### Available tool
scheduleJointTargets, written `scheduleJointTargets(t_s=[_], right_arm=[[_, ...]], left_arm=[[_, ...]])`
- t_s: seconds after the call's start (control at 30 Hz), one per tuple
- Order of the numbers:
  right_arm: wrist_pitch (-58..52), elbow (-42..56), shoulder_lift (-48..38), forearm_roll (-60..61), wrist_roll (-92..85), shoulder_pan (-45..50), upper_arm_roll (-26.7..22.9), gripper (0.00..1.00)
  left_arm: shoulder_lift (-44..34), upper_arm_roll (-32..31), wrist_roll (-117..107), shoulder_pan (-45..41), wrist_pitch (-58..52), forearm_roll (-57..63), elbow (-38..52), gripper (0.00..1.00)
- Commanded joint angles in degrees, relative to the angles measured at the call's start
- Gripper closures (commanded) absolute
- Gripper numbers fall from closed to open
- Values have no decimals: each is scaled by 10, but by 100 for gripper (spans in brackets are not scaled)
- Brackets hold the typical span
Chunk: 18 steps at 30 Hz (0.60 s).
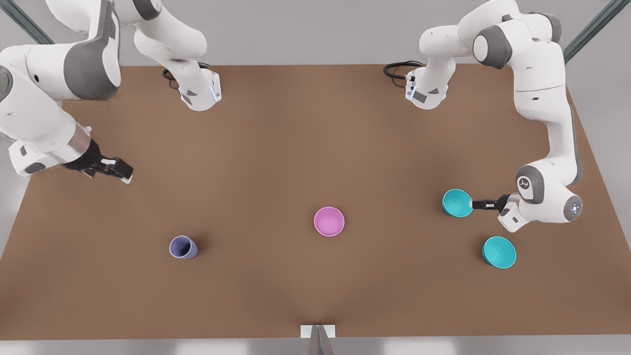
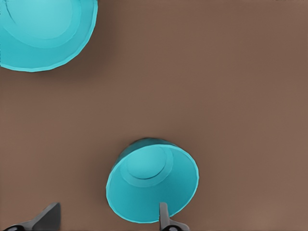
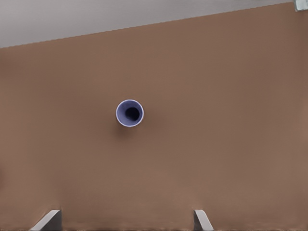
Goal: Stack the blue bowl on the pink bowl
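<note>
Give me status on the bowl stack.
Left gripper open at the blue bowl rim, not closed. Right gripper open, waiting. Pink bowl empty, path clear.

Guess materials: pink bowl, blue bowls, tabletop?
Pink bowl: probably smooth plastic, uniform colour, soft sheen. Both blue bowls: same look, likely plastic, thin rims, stepped inner base. Tabletop: flat matte brown, no grain; could be board or laminate.
</note>
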Motion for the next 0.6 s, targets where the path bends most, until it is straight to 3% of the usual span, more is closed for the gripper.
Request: scheduleJointTargets(t_s=[0.0,0.2,0.23,0.27,0.3,0.57], right_arm=[[-130,-24,-41,-14,-169,0,-3,0],[-82,-104,-63,5,-169,3,-19,0],[-82,-104,-63,5,-169,5,-19,0],[-82,-103,-63,5,-170,6,-20,0],[-82,-103,-63,5,-170,6,-20,0],[-77,-100,-61,5,-173,7,-19,0]], left_arm=[[9,1,216,1,80,-14,-2,0],[25,2,216,-7,94,-18,-34,0],[25,2,215,-9,94,-18,-34,11],[25,2,215,-10,93,-18,-34,57],[25,2,215,-10,90,-18,-35,78],[22,2,200,-10,90,-18,-31,79]])
